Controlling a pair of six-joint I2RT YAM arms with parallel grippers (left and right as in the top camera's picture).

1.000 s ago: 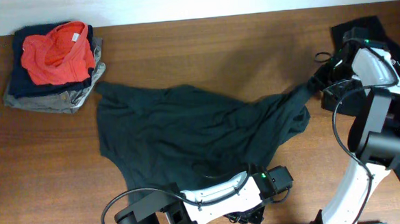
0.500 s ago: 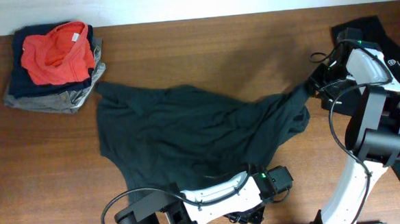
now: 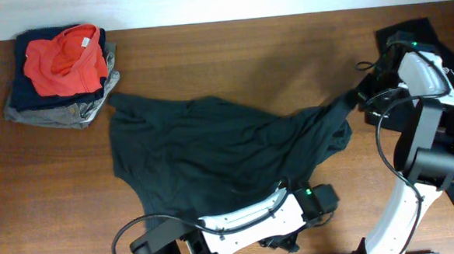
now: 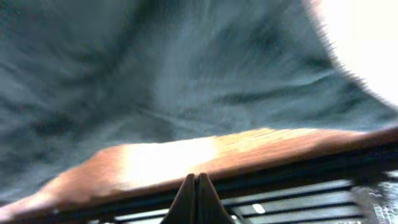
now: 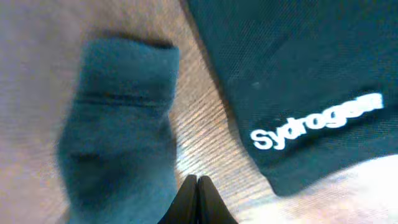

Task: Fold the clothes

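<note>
One of the clothes, a dark shirt [image 3: 228, 154], lies crumpled in the middle of the table, one sleeve [image 3: 339, 109] stretching right. In the right wrist view my right gripper [image 5: 197, 183] is shut over bare wood, nothing between its tips, with that sleeve [image 5: 118, 130] just to its left. A second black shirt [image 5: 298, 68] with a white logo lies to its right, also seen at the table's right edge [image 3: 445, 57]. My left gripper [image 4: 198, 182] is shut and empty at the table's front edge, below the first shirt [image 4: 155, 74].
A pile of folded garments [image 3: 61, 73], red on top, sits at the back left corner. My left arm [image 3: 316, 198] lies along the front edge of the table [image 3: 231, 57]. My right arm [image 3: 421, 124] stands at the right side.
My right gripper has closed from open to fully shut beside the sleeve end. My left arm has shifted a little to the right along the front edge.
</note>
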